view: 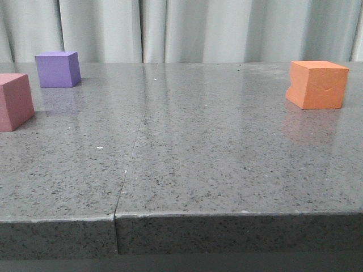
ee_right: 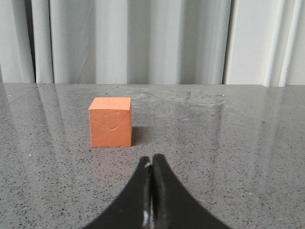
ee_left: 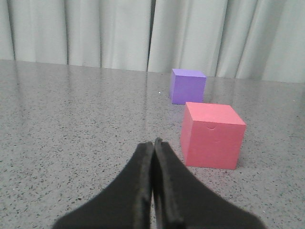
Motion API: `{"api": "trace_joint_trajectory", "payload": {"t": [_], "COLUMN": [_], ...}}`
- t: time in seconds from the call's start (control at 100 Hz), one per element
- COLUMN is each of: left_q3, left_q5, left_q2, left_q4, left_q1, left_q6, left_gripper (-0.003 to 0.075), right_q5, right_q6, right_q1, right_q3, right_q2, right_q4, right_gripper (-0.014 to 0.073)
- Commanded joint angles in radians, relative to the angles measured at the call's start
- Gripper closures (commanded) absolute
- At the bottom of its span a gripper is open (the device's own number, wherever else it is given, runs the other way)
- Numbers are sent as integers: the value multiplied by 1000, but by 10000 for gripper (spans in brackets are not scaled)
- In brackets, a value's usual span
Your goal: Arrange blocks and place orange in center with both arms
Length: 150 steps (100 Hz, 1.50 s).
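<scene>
Sitting ahead of closed right tool (ee_right: 151, 164), untouched: orange cube (ee_right: 111, 122)

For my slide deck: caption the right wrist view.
Shut right hand on the grey table, facing the orange cube, curtain behind.

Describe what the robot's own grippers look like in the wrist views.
Only the jaws show. The left gripper has two matte black fingers, broad at the base and tapering to rounded tips. The right gripper looks the same: plain black, smooth, tapered. No cables, markings or labels are visible on either, and the arms themselves are out of view.
</scene>
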<state>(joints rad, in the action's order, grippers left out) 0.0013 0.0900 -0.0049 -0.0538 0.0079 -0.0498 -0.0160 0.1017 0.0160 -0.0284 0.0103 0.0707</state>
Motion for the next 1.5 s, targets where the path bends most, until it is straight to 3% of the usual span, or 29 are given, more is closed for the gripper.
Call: {"api": "trace_joint_trajectory", "payload": {"t": [0.0,0.25,0.53,1.19,1.33,1.49], "left_q3": [40,40,40,40,40,40], "left_q5": [-81,-81,-81,-81,-81,-81], "left_q2": [-29,-29,-29,-29,-29,-29], "left_q4": [1,1,1,1,1,1], "left_q1": [1,1,1,1,1,1], "left_q6": [-2,-2,-2,-2,-2,-2], "left_gripper": [741,741,741,741,741,741], "right_q5": [-92,-131,73,569,613,642], "right_q6": [-8,-8,-7,-8,-8,-8], "right_q1": [1,1,1,1,1,18], "right_q3": [18,25,209,771,865,959], "right_q2": [24,24,-50,-702,-823,-928], "right_q4": [1,1,-12,-25,-41,-71], "right_gripper": [662,662,662,655,524,149]}}
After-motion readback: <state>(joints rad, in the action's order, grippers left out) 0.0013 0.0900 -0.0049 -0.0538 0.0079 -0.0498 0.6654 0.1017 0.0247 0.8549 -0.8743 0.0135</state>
